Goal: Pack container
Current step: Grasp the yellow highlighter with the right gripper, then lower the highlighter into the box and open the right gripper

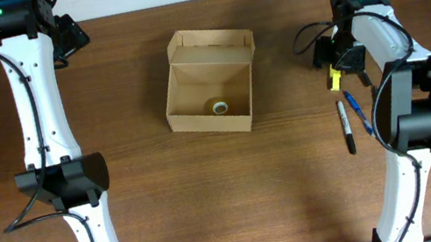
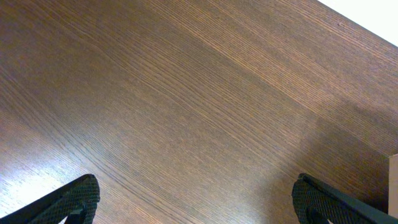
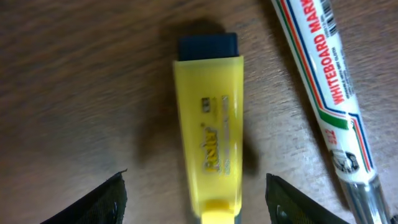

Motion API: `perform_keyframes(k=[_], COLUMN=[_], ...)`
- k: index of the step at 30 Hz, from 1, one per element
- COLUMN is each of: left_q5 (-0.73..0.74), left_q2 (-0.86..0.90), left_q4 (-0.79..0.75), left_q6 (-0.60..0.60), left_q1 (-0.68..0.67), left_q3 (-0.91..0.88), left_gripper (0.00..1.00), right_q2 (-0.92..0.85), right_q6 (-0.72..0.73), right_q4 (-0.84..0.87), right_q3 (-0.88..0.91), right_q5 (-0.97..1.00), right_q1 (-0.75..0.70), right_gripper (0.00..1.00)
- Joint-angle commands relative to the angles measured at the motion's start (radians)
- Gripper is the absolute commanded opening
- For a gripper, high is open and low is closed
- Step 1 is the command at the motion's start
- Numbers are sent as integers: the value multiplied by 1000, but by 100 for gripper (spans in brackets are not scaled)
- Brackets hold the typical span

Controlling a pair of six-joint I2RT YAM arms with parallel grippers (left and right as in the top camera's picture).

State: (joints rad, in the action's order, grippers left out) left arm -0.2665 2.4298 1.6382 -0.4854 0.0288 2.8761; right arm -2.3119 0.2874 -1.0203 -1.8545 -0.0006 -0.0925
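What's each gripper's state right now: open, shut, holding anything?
Left gripper: open, holding nothing.
Right gripper: open, straddling the yellow highlighter, not closed on it.

We see a dark wood-grain bench (image 1: 298,186). Near its middle sits an open cardboard box (image 1: 209,86). Well off to the right, a yellow highlighter (image 3: 208,130) with a dark cap lies flat on the wood. A whiteboard marker (image 3: 329,87) lies just beside it, not touching. Nearer the front, a blue pen (image 1: 357,112) and a dark marker (image 1: 346,126) lie close together, roughly parallel.
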Motion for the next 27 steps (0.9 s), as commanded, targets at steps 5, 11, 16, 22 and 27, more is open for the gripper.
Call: perform_keyframes(k=[5,11,16,22,27], left_q5=[-11,-11,-11,-11,-11], left_q2=[9,9,9,9,9], left_q4=[1,1,1,1,1], left_q6=[9,9,9,9,9], left_q1=[6,6,6,6,6], left_q3=[6,6,6,6,6], left_gripper=[100,100,100,100,100], right_q2=[-38,-38,-37,4,84], right_q6=[10,9,-10,-40,-111], right_q4=[-7,-14,-25,-58,-116], right_q3=[9,9,-3,-64,-194], right_q5=[9,-1,-127,-184,-176], right_q1=[-33,-32,-32,-19,38], right_gripper=[61,4,4,4,4])
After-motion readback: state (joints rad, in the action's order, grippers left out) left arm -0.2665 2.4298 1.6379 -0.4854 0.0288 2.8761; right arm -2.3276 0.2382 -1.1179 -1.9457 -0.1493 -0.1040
